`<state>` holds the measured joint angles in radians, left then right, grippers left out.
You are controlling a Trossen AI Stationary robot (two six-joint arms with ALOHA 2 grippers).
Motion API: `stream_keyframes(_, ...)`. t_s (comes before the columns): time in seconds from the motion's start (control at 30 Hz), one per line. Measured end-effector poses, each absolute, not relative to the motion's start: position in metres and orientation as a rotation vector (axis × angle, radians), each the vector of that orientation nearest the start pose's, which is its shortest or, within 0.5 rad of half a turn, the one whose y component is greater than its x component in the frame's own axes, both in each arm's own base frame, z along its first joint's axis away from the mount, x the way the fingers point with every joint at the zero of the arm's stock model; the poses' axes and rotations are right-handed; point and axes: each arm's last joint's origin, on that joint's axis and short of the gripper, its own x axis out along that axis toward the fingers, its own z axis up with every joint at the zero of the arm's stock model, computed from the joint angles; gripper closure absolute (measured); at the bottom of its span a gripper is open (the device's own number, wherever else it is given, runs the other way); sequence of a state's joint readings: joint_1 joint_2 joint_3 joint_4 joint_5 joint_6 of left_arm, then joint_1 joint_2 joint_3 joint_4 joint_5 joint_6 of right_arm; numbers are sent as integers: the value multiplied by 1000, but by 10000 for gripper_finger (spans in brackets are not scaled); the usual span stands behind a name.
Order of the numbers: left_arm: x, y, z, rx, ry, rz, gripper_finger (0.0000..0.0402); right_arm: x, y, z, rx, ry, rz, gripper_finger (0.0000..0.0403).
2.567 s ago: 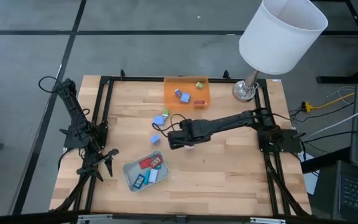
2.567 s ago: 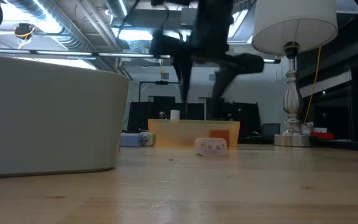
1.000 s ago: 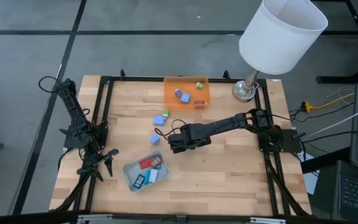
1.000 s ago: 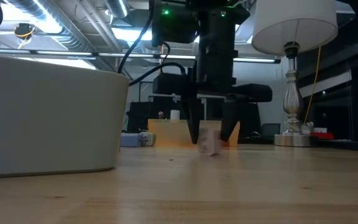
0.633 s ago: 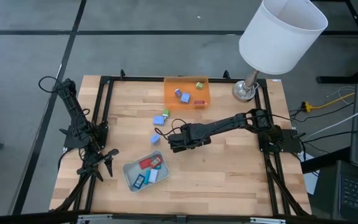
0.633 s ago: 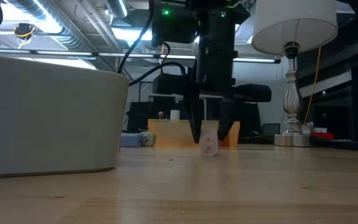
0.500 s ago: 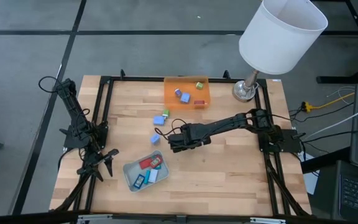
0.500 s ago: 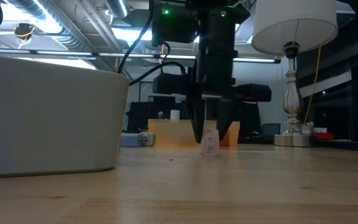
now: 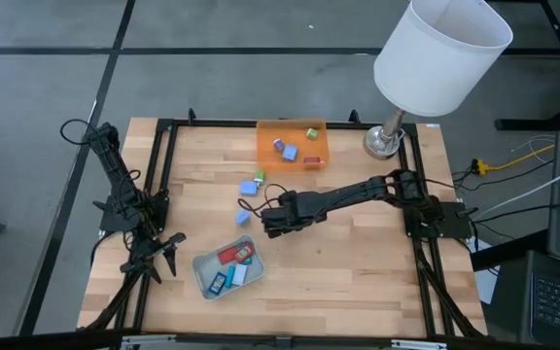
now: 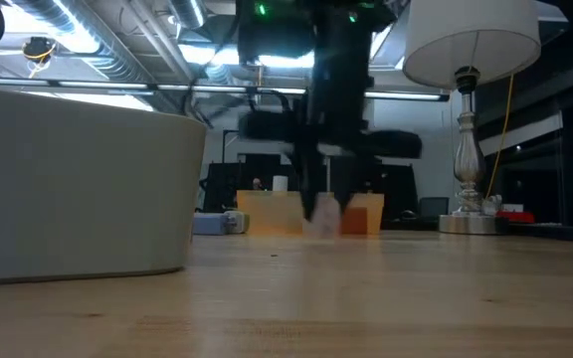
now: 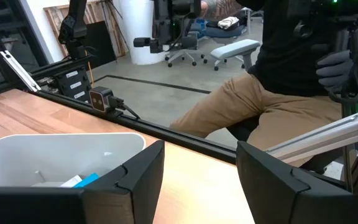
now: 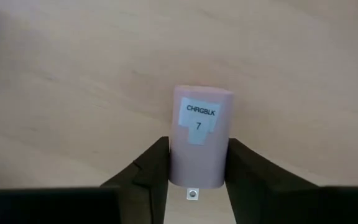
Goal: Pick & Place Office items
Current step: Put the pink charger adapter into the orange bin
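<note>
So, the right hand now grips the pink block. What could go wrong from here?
1. The right hand holds the small pink labelled block only at one end; most of it sticks out past the fingers, so it might tilt or slip during the carry.
2. Two small blue blocks lie loose on the wooden table close to this hand; a low sweep could knock them.
3. The pale grey rounded tray already holds pieces, so a careless drop might bounce out.
</note>
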<state>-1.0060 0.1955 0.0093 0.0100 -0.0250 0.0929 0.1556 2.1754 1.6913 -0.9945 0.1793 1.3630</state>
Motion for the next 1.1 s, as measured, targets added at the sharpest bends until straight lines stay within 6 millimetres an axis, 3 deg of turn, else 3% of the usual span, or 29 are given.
stream_keyframes(0.3,59,-91,151,183,110,-986,210,448,38,223,760,967,-870,276)
stream_keyframes(0.57,58,-91,151,183,110,-986,206,457,-30,265,628,808,-954,276)
stream_keyframes(0.73,58,-91,151,183,110,-986,209,451,-84,264,614,803,-1029,276)
stream_keyframes(0.87,58,-91,151,183,111,-986,210,443,-127,252,657,812,-1048,276)
stream_keyframes(1.1,58,-91,151,183,111,-986,206,434,-161,229,728,834,-1032,266)
